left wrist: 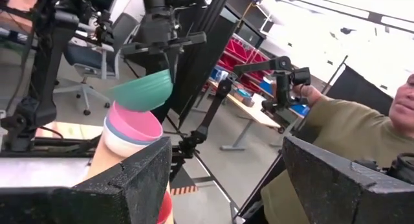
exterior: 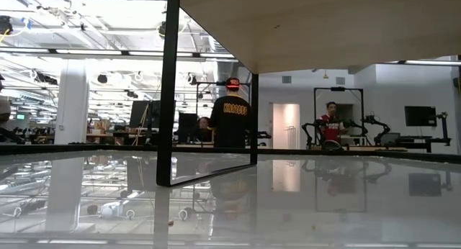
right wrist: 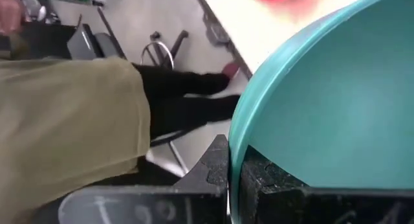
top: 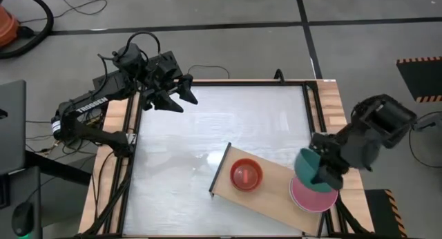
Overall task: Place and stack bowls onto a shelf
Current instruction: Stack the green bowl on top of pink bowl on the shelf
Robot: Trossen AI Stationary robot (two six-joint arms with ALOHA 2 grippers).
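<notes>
Right gripper point(top: 323, 171) is pinching the rim of the large round teal plastic bowl point(top: 309, 168), one finger inside the wall and one outside, as the right wrist view shows. The bowl hangs tilted above the stack at the right end of the flat light-wood shelf board point(top: 276, 186), not yet seated.

That stack, seen from the left wrist, is a large round pink plastic bowl point(left wrist: 132, 122) nested in a white plastic bowl point(left wrist: 119, 143), with what looks like a blue-grey rim between them. From above mostly the pink one shows, just under the teal.

To land this well, I'd say level the teal bowl first, centre it over the pink rim, then lower straight down and let go only once it sits flush; a tilted release could send it sliding off the right edge, which is close.

Further left on the shelf, a small round red plastic bowl point(top: 245, 175) sits open side up, with something reddish inside that I can't make out, possibly another small bowl.

Left gripper point(top: 178, 95) waits at the far left of the table, fingers spread wide, holding nothing.
</notes>
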